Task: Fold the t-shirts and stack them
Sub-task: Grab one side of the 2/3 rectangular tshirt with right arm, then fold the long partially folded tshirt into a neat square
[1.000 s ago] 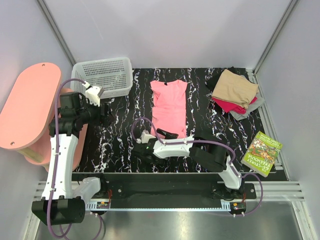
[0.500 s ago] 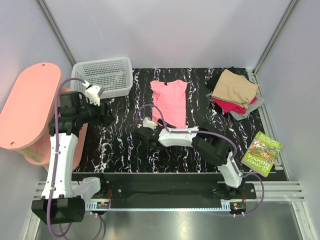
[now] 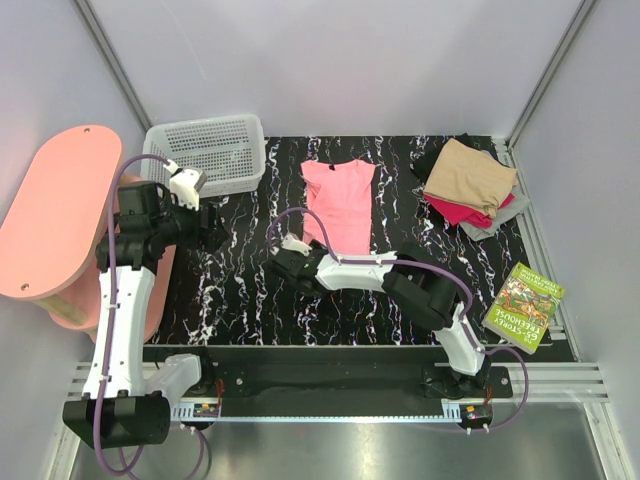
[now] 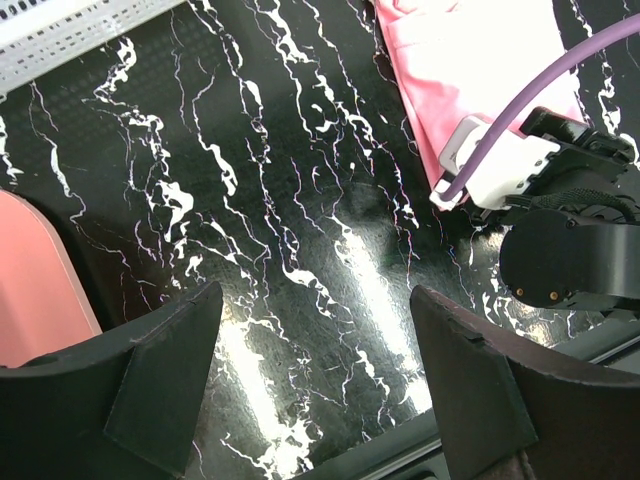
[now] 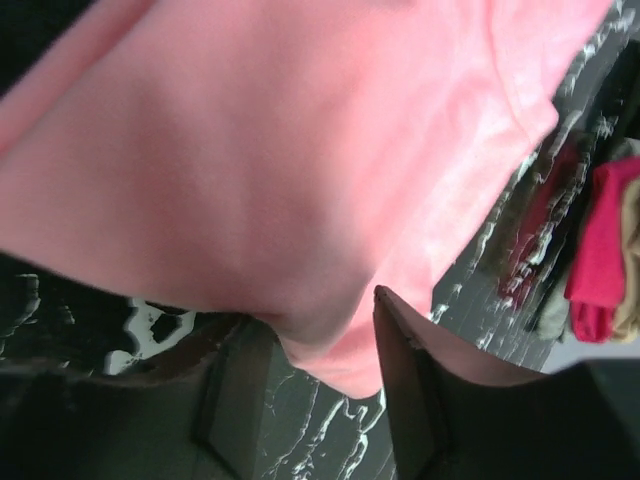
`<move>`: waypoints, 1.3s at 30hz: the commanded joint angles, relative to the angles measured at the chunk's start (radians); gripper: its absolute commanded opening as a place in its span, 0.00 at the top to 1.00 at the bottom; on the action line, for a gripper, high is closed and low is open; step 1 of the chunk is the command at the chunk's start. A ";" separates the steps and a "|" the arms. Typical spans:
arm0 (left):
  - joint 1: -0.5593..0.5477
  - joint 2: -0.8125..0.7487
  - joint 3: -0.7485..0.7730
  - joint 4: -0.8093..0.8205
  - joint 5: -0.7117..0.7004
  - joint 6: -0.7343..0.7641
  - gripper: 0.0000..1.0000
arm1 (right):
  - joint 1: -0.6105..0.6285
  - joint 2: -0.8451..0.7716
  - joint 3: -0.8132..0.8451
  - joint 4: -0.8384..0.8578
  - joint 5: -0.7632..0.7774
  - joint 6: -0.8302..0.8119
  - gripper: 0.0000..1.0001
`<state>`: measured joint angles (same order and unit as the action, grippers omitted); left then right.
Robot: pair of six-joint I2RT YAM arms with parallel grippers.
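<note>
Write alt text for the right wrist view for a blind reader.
A bright pink cloth t-shirt fills the view, its edge between the right claw's parted dark fingers. Black white-veined tabletop below; folded shirts at far right.

The top view is bright and sharp, with soft, even light from above and only faint shadows on the black tabletop (image 3: 230,290). In the left wrist view the shiny tabletop throws back a white streak of glare (right in the middle), and the left end effector (image 4: 315,320) looks dark. The right wrist view is very blurry, so the pink shirt (image 5: 300,150) is a soft smear and the right end effector (image 5: 310,375) is a dim shape.
</note>
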<state>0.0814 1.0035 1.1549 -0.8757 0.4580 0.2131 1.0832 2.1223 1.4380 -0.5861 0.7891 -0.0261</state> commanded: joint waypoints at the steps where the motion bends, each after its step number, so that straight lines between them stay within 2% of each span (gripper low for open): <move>1: 0.006 -0.002 0.055 0.018 0.019 0.009 0.19 | -0.026 0.051 0.016 0.045 -0.260 0.031 0.59; 3: 0.004 -0.005 0.061 0.017 0.019 0.012 0.18 | -0.045 0.051 0.018 0.043 -0.322 0.037 0.93; 4: 0.006 -0.005 0.065 0.014 0.018 0.014 0.19 | -0.051 0.054 0.024 0.040 -0.338 0.041 1.00; 9: 0.004 -0.011 0.081 0.003 0.013 0.020 0.18 | -0.062 0.062 0.053 -0.010 -0.375 0.057 1.00; 14: 0.004 -0.020 0.075 0.000 0.013 0.023 0.18 | -0.045 -0.007 0.074 -0.082 -0.392 0.113 1.00; 17: 0.004 -0.026 0.074 0.000 0.010 0.029 0.18 | 0.036 -0.082 0.078 -0.165 -0.364 0.152 1.00; 21: 0.006 -0.026 0.088 -0.003 0.011 0.028 0.18 | 0.157 -0.198 0.072 -0.271 -0.427 0.232 1.00; 26: 0.004 -0.026 0.092 -0.005 0.016 0.026 0.18 | 0.230 -0.289 0.085 -0.336 -0.478 0.334 1.00; 33: 0.004 -0.032 0.104 -0.014 0.010 0.034 0.18 | 0.236 -0.384 0.163 -0.400 -0.490 0.356 1.00; 39: 0.006 -0.028 0.112 -0.022 0.008 0.037 0.18 | 0.218 -0.367 0.240 -0.400 -0.482 0.301 1.00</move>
<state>0.0814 0.9936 1.2221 -0.9012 0.4583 0.2382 1.3190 1.7687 1.5948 -0.9760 0.3088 0.3008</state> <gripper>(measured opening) 0.813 0.022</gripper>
